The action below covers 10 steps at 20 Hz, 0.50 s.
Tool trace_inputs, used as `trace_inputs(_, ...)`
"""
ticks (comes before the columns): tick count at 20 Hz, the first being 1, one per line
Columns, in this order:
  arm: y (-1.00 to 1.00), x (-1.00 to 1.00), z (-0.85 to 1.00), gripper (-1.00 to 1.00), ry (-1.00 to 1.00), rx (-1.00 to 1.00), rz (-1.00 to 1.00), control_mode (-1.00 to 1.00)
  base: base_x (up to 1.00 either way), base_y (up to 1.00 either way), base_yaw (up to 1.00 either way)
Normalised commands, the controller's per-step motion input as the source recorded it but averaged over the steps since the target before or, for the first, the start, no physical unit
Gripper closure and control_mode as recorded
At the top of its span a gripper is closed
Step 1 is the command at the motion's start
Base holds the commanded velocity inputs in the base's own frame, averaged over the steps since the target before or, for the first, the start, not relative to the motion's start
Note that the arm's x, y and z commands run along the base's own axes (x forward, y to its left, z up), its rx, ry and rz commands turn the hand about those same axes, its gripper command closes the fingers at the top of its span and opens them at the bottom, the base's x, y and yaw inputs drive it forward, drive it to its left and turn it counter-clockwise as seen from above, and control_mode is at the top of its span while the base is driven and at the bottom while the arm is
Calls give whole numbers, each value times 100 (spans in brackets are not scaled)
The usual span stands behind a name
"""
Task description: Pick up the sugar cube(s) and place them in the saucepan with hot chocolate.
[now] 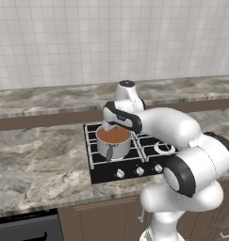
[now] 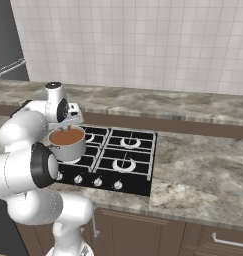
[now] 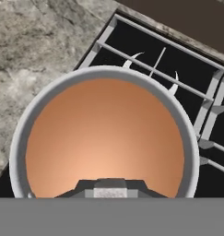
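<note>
we see the saucepan [image 1: 113, 142] on the front left burner of the stove [image 2: 124, 165], hot chocolate [image 3: 105, 138] filling it. gripper [image 3: 110, 186] hangs right above the liquid, fingers together; they pinch a pale block.

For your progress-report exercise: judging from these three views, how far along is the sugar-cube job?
Done: the arm has brought the gripper directly above the saucepan on the stove. In hand: its jaws are shut over the hot chocolate, and a pale block sits between them, possibly a sugar cube, though I cannot be sure. Left: releasing it into the smooth brown liquid.
</note>
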Motion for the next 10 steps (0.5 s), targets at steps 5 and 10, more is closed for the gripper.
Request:
trace_inputs(5, 7, 3, 0, 100, 0, 0, 0, -100, 0, 0, 0)
trace_inputs(10, 0, 0, -27, 100, 1, 0, 0, -100, 0, 0, 0)
